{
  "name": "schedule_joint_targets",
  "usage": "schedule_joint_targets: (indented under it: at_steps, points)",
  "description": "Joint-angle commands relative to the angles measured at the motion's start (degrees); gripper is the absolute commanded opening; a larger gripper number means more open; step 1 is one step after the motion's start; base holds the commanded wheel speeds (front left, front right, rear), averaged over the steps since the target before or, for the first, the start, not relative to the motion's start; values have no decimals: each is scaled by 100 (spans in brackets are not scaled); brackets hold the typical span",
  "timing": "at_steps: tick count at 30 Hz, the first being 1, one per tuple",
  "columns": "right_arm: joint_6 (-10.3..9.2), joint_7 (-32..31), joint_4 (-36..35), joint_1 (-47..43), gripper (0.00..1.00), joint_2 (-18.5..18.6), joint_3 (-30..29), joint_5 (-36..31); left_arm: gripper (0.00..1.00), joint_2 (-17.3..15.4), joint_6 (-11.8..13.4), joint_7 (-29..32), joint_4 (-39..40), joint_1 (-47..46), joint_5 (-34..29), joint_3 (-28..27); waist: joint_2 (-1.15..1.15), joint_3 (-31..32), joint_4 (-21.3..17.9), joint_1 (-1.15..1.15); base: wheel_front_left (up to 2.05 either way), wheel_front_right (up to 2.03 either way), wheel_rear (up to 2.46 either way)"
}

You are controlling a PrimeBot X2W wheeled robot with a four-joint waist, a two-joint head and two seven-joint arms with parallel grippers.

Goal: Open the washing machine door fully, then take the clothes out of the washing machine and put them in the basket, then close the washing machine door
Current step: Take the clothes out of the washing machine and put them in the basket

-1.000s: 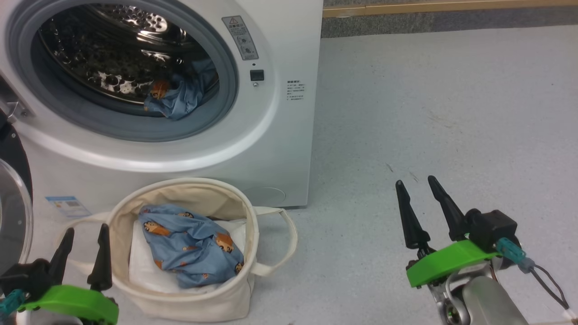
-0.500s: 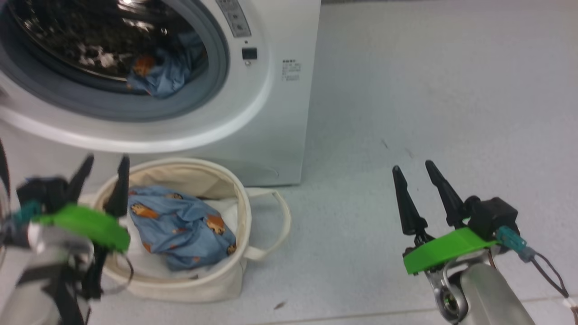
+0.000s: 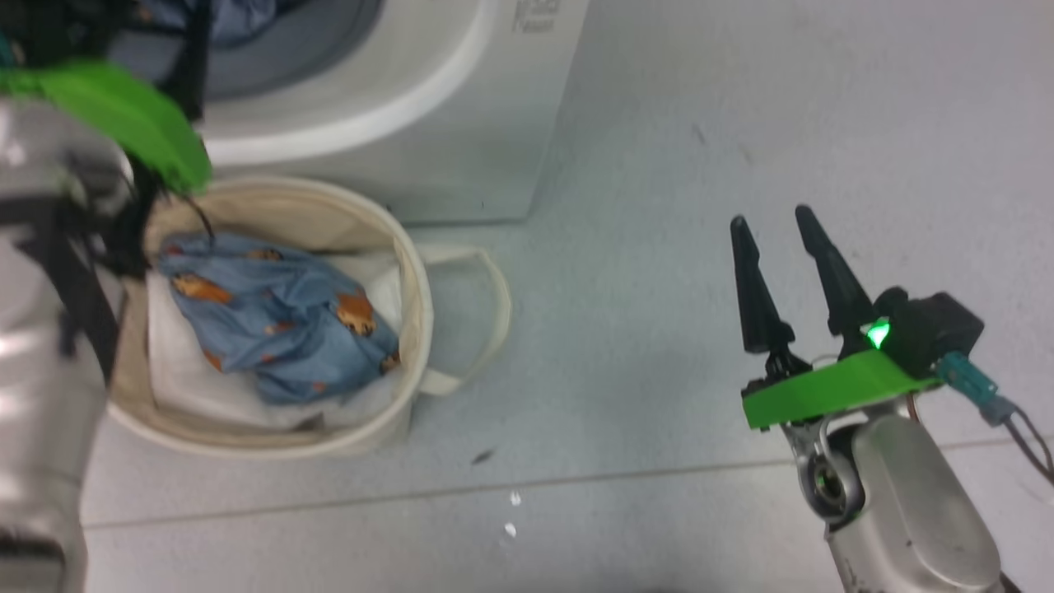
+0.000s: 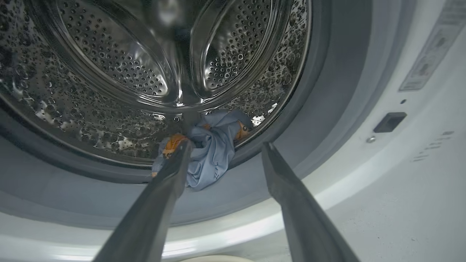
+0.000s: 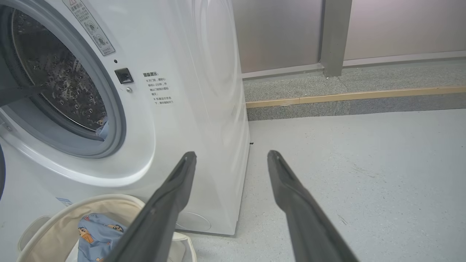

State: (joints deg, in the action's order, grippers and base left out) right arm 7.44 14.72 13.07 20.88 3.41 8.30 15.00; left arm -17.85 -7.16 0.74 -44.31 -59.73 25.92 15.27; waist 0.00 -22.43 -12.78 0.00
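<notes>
left end effector [image 4: 226,145] spread wide, empty, pointing at clothes [image 4: 213,160], right end effector [image 3: 770,216] spread, empty

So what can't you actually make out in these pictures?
- Left pincer: blurred in the head view, tips cut off by the top edge.
- Light blue cartoon-print garment in the steel drum: partly behind the pincer's dark finger, left wrist view.
- Small printed text on the white boxy washing machine: too small to read, right wrist view.

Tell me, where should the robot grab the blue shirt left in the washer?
Probably the bunched fold of the shirt hanging over the drum rim. Come straight from the front with the open left gripper; that lump sticks out nearest.
</notes>
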Motion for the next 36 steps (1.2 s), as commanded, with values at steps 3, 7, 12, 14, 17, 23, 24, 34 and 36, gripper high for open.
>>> schedule_joint_targets:
  at_steps: [3,7,12,14,17,23,24,34,36]
  points:
    - [5,28,-307,254,100,-52,111,67,100,-280,-32,148,-464,-955,10,13,0,-717,-88,0,0,0,0]
    - [5,28,-429,383,100,-53,50,100,100,-298,-32,537,-1102,-1740,48,305,0,-1160,-187,0,0,0,0]
    - [5,28,-531,418,100,-53,-70,153,100,-304,-32,821,-1763,-2754,39,658,0,-1705,-255,0,0,0,0]
    - [5,28,-539,420,100,-53,-81,145,100,-314,-32,815,-1951,-3059,33,696,0,-1835,-282,0,0,0,0]
    - [5,28,-565,433,100,-53,-69,159,100,-329,-23,804,-2235,-3462,17,711,0,-1989,-324,0,0,0,0]
    - [5,28,-631,431,100,-53,-84,157,100,-235,43,822,-2617,-4017,-59,822,0,-2233,-311,0,0,0,0]
    - [5,28,-639,434,100,-53,-88,145,100,-223,75,861,-2665,-4080,-79,848,0,-2274,-303,0,0,0,0]
    - [5,28,-696,458,100,-53,-143,86,100,-91,225,1467,-2901,-4183,-57,955,0,-2451,-201,0,0,0,0]
    - [5,28,-698,467,100,-53,-145,82,100,-52,194,1529,-2914,-4160,-22,961,0,-2453,-186,0,0,0,0]
